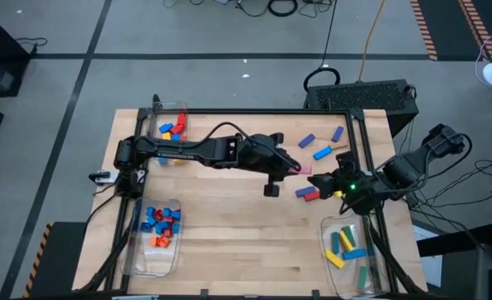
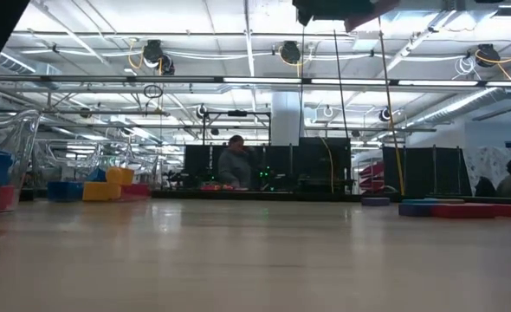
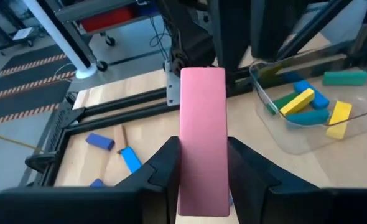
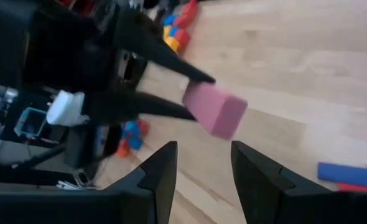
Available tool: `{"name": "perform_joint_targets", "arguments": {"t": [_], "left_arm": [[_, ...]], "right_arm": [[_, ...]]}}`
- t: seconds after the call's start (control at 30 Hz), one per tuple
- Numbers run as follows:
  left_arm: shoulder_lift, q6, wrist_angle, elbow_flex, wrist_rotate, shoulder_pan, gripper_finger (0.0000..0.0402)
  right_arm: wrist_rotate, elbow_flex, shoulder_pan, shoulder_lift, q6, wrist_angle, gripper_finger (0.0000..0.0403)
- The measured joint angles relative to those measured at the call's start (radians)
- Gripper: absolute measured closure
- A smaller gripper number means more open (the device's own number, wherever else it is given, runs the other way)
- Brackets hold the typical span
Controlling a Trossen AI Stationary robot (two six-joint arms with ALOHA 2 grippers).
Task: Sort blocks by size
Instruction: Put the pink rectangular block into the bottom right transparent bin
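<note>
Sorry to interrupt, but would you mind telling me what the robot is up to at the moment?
It is sorting toy blocks by size into clear bins. The left hand is shut on a long pink block, held above the table's middle. The right hand is open and empty, facing that block from close by. Several blue and red blocks lie loose on the table. The bin of long bars sits near the right arm.

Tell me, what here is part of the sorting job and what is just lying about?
Part of the job:
- pink bar, gripped by the left hand
- loose blocks on the table
- sorted blocks in the clear bins
- right hand, open, facing the pink bar

Just lying about:
- cables on the floor
- black box behind the table
</note>
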Motion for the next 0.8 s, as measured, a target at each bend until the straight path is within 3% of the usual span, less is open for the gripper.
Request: {"name": "perform_joint_targets", "arguments": {"t": [0.17, 0.57, 0.67, 0.8], "left_arm": [[0.000, 0.079, 0.009, 0.000, 0.000, -0.014, 0.0299], [0.000, 0.082, 0.064, 0.000, 0.002, -0.033, 0.0299], [0.000, 0.080, 0.062, 0.000, 0.006, -0.033, 0.0299], [0.000, 0.082, 0.061, 0.000, -0.004, -0.033, 0.0294]], "right_arm": [[0.010, 0.000, -0.034, -0.014, -0.025, 0.019, 0.0268], [-0.070, 0.000, -0.059, -0.016, -0.077, 0.090, 0.0270], [-0.074, 0.000, -0.059, -0.016, -0.081, 0.093, 0.0293], [-0.072, 0.000, -0.058, -0.017, -0.073, 0.095, 0.0365]]}}
